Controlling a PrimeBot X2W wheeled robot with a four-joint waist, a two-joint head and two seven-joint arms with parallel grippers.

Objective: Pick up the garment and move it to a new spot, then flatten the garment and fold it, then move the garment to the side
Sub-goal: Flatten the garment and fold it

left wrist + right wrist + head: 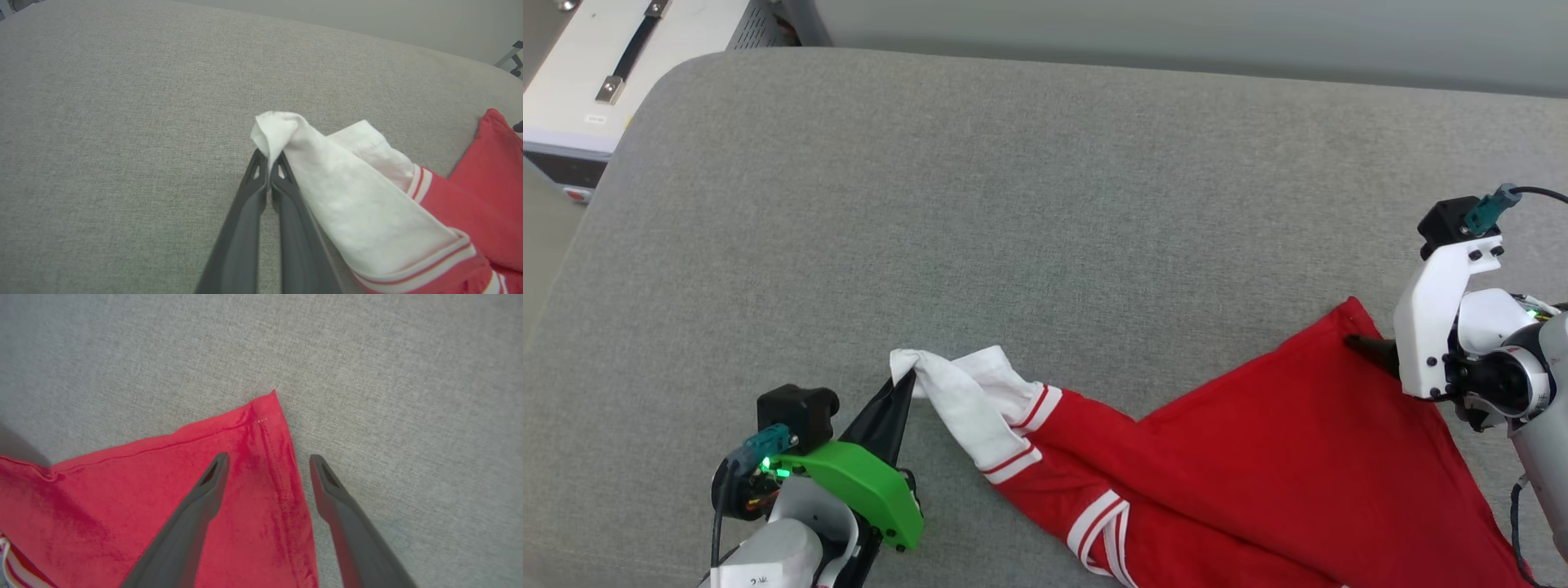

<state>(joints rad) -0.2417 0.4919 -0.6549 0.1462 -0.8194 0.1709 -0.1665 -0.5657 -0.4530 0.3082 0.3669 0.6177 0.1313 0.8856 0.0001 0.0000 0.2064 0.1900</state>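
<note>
The garment (1258,457), red with white sleeves and striped trim, lies spread across the near right of the grey padded surface (1013,204). My left gripper (907,380) is shut on the tip of one white sleeve, which is pulled out to the left. In the left wrist view the sleeve (367,204) bunches over the shut left gripper (267,157). My right gripper (1352,341) stands open at the garment's far red corner. In the right wrist view the right gripper (269,459) straddles the hem edge of the garment (143,490), one finger over red cloth and the other over grey surface. No lettering shows on the garment.
The grey surface has a rounded corner at the far left, and past it stands a white case with a dark handle (605,65). A pale wall (1176,33) runs along the back. Bare grey surface stretches beyond and left of the garment.
</note>
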